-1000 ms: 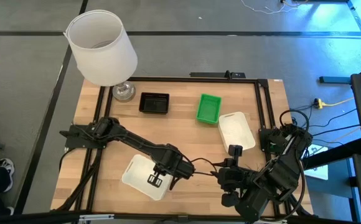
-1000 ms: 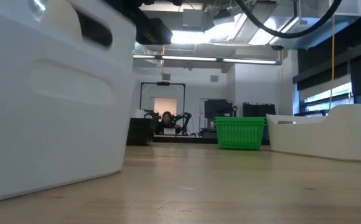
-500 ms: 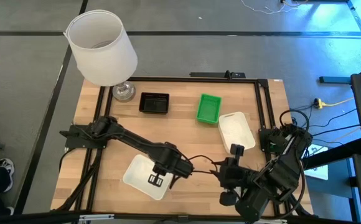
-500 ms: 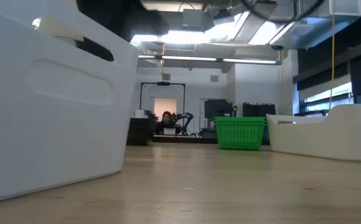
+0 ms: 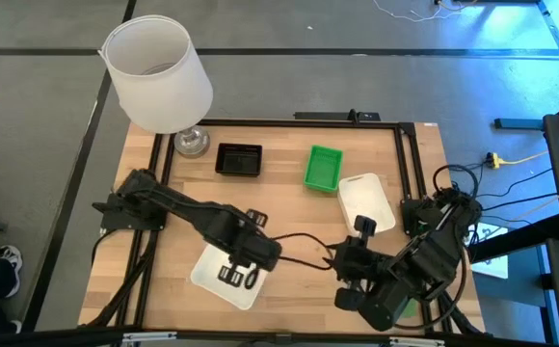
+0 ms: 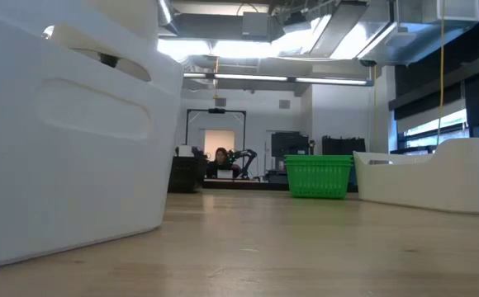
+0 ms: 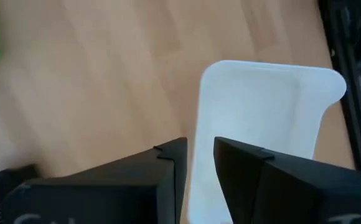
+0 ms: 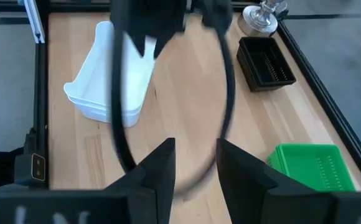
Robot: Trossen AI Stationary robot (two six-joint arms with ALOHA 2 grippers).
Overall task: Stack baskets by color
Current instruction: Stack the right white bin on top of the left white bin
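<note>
- At seven o'clock on the table, my left gripper (image 5: pixel 233 277) hung released above the near white basket (image 5: pixel 210 273).
- Next, I judged, the far white basket (image 5: pixel 366 201) needed fetching; my right gripper (image 8: pixel 194 163) waited parted at five o'clock.

On the wooden worktop (image 8: pixel 187 112) sit two white baskets (image 8: pixel 109 81), a black basket (image 8: pixel 266 63) and a green basket (image 8: pixel 310 168), the green one close against the far white one.

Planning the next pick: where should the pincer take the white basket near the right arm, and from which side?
Take the white basket by a long side wall, coming straight down from above. It sits upright and open-topped on the table, so the thin rim is exposed; the green basket crowds its far-left corner, so probably the right wall.
</note>
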